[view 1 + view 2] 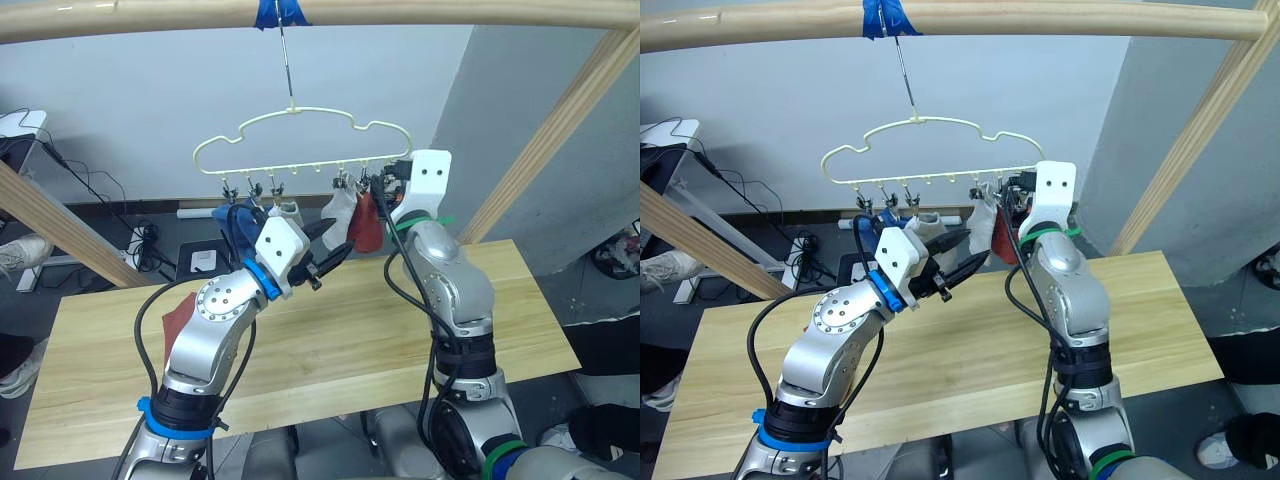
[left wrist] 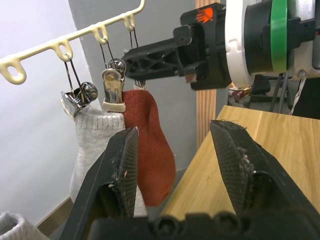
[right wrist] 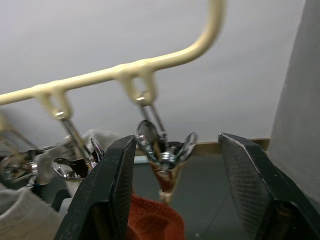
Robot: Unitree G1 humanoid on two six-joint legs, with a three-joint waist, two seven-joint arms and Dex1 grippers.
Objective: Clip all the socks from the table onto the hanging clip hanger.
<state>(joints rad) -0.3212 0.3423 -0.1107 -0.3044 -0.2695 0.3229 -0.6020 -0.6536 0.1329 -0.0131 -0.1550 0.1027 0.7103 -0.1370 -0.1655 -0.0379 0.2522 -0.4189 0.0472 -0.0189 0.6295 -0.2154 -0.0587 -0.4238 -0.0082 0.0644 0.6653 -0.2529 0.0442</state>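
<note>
Rust-red fabric marks both ends of your scene: one red sock [image 1: 181, 316] lies on the table [image 1: 330, 345] at the left, partly hidden behind the left arm, and a second red sock [image 1: 366, 222] hangs from a clip at the right end of the clip hanger [image 1: 300, 140]. Moving right along the hanger, you see a blue sock [image 1: 236, 226] hanging at the left, pale grey socks [image 1: 338, 212] toward the middle, then the hung red one beside them.

The left gripper [image 1: 327, 257] is raised in front of the hanger's middle, below the row of clips; its fingers are spread moderately apart and hold nothing. The right gripper [image 3: 172, 165] is up at the rightmost clip [image 3: 165, 150]; its fingers [image 3: 112, 185] stand moderately apart on either side of that clip, with no firm contact that you can make out, and the red sock's cuff sits in the clip's mouth just below.

Judged from this, the step in hand is the finish of clipping the second-to-last red sock. Your next move likely calls for closing the right gripper on the clip without tugging the hanger, then lowering an arm to the red sock on the table.
</note>
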